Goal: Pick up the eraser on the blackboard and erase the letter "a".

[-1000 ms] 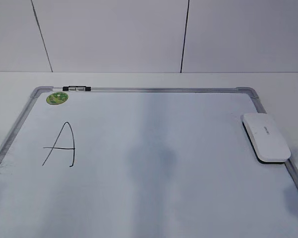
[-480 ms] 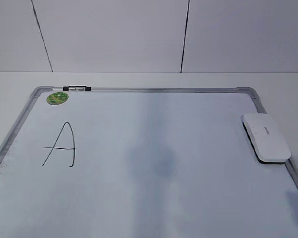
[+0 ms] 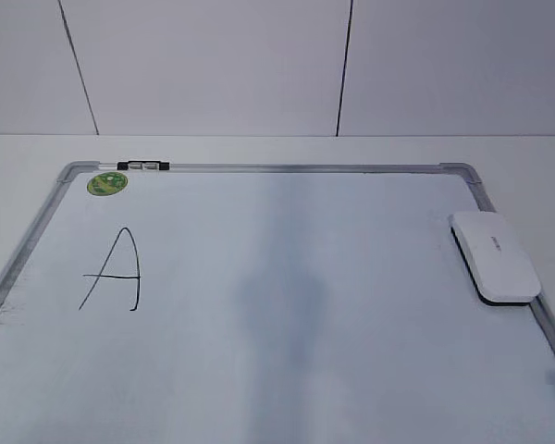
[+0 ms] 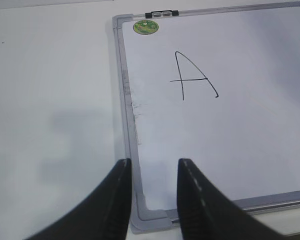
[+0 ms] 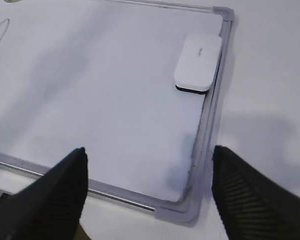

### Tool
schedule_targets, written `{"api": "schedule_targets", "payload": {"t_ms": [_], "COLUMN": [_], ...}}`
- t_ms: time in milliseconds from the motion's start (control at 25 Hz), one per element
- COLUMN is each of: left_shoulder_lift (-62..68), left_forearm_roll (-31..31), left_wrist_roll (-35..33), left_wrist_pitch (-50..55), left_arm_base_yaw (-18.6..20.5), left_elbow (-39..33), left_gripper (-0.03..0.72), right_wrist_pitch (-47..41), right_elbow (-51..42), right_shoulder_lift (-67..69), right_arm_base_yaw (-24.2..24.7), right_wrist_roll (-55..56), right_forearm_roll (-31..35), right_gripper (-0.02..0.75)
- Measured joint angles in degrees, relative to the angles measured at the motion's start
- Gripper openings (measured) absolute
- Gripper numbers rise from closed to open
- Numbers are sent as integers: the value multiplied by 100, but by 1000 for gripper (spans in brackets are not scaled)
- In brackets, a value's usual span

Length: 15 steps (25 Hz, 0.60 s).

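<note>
The blackboard (image 3: 287, 168) is a white board with a silver-grey frame, lying flat on the table. The white eraser (image 3: 496, 256) lies on it at the right edge, dark felt down. It also shows in the right wrist view (image 5: 198, 61). No small lowercase "a" shows in any view. My left gripper (image 4: 154, 167) is open and empty above the board's near left corner (image 4: 150, 220). My right gripper (image 5: 149, 160) is wide open and empty above the near right corner (image 5: 210, 115), well short of the eraser. Neither gripper shows in the exterior view.
A large black capital "A" (image 3: 116, 270) is drawn on the board's left part (image 4: 192, 75). A round green sticker (image 3: 106, 183) and a black-and-silver clip (image 3: 143, 166) sit at the far left corner. White table surrounds the board, with a white wall behind.
The eraser and the board have not moved. The dark shadow at the board's lower right edge has shrunk.
</note>
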State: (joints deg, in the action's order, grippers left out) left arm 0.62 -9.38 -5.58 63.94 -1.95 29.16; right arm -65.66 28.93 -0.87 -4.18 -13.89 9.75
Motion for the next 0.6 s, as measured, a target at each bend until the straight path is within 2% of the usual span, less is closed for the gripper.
{"api": "schedule_targets", "payload": {"t_ms": [600], "left_shoulder_lift": [0], "left_forearm_roll": [8], "left_wrist_roll": [0], "left_wrist_pitch": [-36], "left_arm_base_yaw": [0], "left_elbow": [0], "left_gripper": [235], "right_wrist_pitch": [-16], "right_elbow": [-12], "right_shoulder_lift": [-12], "right_arm_base_yaw": [0], "right_wrist_roll": [49], "right_forearm_roll": [-202], "right_gripper": [592]}}
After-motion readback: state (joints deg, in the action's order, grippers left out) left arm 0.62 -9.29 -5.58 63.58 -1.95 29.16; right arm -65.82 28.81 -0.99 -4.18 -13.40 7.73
